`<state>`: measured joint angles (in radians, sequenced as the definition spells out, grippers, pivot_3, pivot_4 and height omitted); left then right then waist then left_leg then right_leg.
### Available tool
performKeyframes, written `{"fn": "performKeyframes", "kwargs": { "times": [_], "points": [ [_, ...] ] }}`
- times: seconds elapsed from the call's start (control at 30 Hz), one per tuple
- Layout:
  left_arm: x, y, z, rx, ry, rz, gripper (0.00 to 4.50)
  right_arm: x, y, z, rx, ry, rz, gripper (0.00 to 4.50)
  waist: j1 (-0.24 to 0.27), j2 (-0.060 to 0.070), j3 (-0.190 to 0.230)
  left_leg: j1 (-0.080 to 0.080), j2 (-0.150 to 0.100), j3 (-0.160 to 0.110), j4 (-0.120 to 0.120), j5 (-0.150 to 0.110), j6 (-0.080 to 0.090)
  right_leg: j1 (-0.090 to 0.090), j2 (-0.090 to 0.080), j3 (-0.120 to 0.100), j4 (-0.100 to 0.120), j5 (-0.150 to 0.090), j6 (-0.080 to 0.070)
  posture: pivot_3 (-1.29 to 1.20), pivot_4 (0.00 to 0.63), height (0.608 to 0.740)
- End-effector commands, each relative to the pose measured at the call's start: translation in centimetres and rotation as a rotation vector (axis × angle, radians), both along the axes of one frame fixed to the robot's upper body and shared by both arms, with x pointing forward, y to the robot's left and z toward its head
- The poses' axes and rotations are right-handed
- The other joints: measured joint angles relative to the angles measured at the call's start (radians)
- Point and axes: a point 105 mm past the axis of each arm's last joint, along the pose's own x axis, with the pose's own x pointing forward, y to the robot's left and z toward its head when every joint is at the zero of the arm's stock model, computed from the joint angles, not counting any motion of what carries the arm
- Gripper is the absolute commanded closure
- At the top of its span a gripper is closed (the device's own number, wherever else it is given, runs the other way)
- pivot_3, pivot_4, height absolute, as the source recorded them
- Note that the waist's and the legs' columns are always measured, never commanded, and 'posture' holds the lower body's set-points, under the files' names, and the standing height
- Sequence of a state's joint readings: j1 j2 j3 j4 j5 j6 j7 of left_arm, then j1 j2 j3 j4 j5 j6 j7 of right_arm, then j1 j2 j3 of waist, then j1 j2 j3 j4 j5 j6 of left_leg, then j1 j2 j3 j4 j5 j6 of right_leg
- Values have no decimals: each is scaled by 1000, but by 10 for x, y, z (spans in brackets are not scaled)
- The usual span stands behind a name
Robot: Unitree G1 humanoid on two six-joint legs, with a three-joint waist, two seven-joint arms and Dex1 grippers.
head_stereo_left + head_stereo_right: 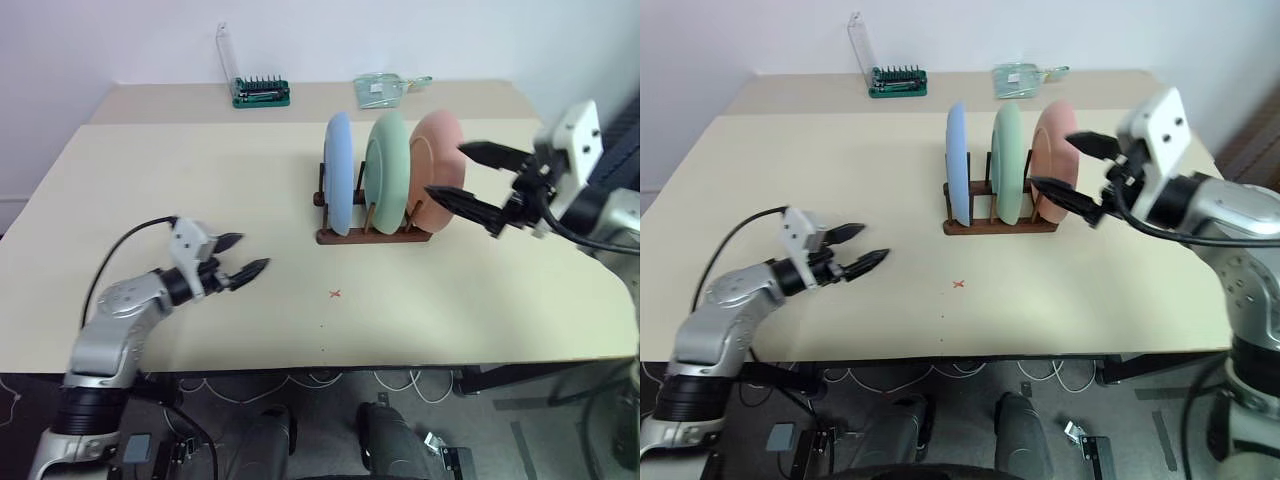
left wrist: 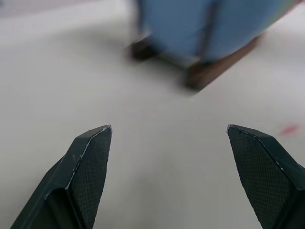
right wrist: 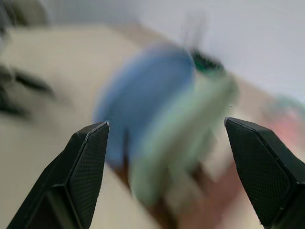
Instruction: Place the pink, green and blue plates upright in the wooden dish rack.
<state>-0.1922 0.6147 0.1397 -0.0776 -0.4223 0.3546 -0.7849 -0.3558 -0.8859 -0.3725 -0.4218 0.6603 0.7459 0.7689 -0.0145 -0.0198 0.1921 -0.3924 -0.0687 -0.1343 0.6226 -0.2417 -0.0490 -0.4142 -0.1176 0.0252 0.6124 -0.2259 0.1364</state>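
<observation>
The blue plate (image 1: 338, 172), green plate (image 1: 387, 168) and pink plate (image 1: 436, 168) stand upright side by side in the wooden dish rack (image 1: 372, 236) at mid-table. My right gripper (image 1: 462, 175) hovers open just right of the pink plate, fingers apart with nothing between them. My left gripper (image 1: 243, 257) is open low over the table, well left of the rack, also holding nothing. In the left wrist view the blue plate (image 2: 190, 24) and a rack rail (image 2: 217, 69) lie ahead of the open fingertips (image 2: 93, 152).
A green-based holder of metal bits (image 1: 261, 93) and a clear packet (image 1: 385, 89) sit at the table's far edge. A small red cross (image 1: 335, 294) marks the table in front of the rack. Cables hang below the near edge.
</observation>
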Motion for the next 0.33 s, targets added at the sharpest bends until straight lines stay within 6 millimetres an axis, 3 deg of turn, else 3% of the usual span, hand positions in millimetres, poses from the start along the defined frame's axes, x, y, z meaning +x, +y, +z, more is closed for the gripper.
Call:
{"fn": "performKeyframes", "kwargs": {
  "times": [0.03,0.1,0.17,0.33],
  "points": [
    [-2,17,7,36,-45,34,516,-5,-32,-9,-31,-27,-74,568,1,0,0,0,0,0,0,0,0,0,0,0,0,0,0,0,150,740],
    [-4,33,-1,52,-21,83,516,-6,-57,-46,-78,52,-138,568,3,0,-1,2,1,0,0,0,0,2,0,0,0,0,0,0,150,740],
    [-7,42,-10,64,0,113,516,-7,-68,-72,-111,87,-166,568,2,0,0,2,1,1,1,-1,1,3,0,0,-1,-1,1,0,150,740],
    [-13,41,-23,51,23,132,516,1,-80,-93,-48,105,-205,568,-3,4,0,2,1,1,4,-1,1,3,0,1,0,-1,1,0,150,740]
  ]
}}
